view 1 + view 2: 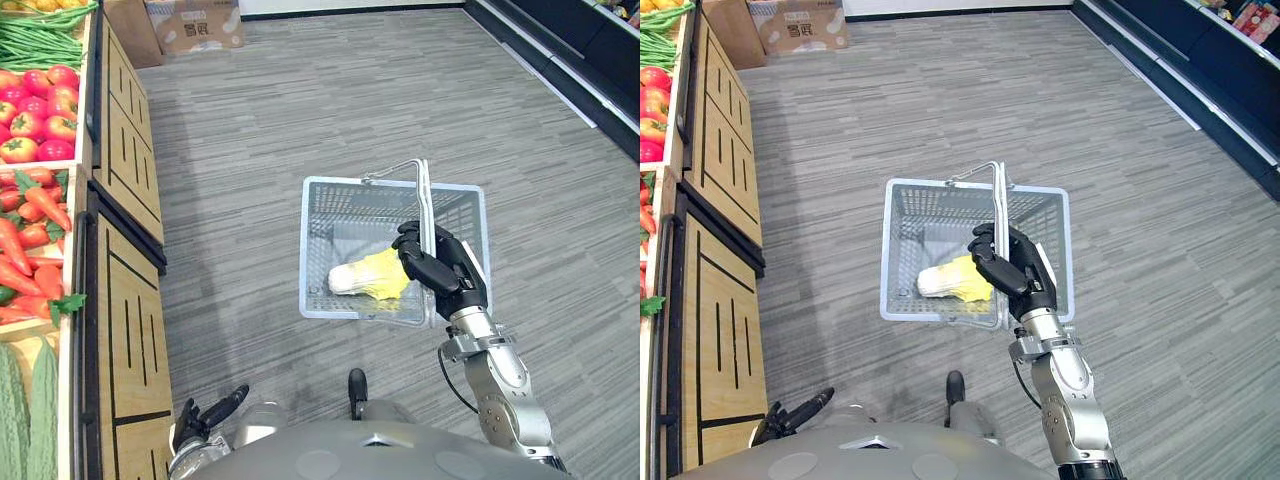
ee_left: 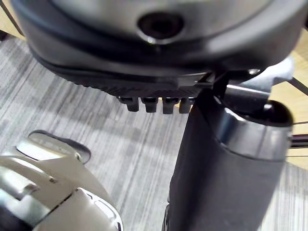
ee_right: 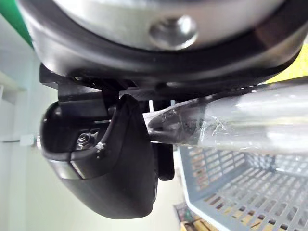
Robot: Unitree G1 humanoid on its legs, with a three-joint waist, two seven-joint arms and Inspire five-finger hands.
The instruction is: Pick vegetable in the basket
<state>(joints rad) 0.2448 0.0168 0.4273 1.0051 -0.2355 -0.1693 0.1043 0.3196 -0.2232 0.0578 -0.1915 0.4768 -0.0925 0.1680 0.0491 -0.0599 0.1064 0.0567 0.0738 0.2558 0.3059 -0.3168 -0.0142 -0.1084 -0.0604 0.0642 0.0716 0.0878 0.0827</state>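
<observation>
Pale grey plastic mesh forms the basket (image 1: 316,250), which hangs above the grey plank floor (image 1: 300,100). The right hand (image 1: 440,265) has its fingers curled tight round the metal handle (image 1: 424,200). A yellow-and-white leafy vegetable (image 1: 365,277) lies on the basket's bottom, by the near wall and just beside that hand. The left hand (image 1: 205,415) sits low by the wooden stand (image 1: 125,330), its fingers loosely extended and holding nothing. Tomatoes (image 1: 40,110) and carrots (image 1: 30,250) fill the stand's crates.

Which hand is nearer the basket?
Right. The right hand is curled round the handle of the basket; the left hand hangs low by the wooden stand, well apart.
</observation>
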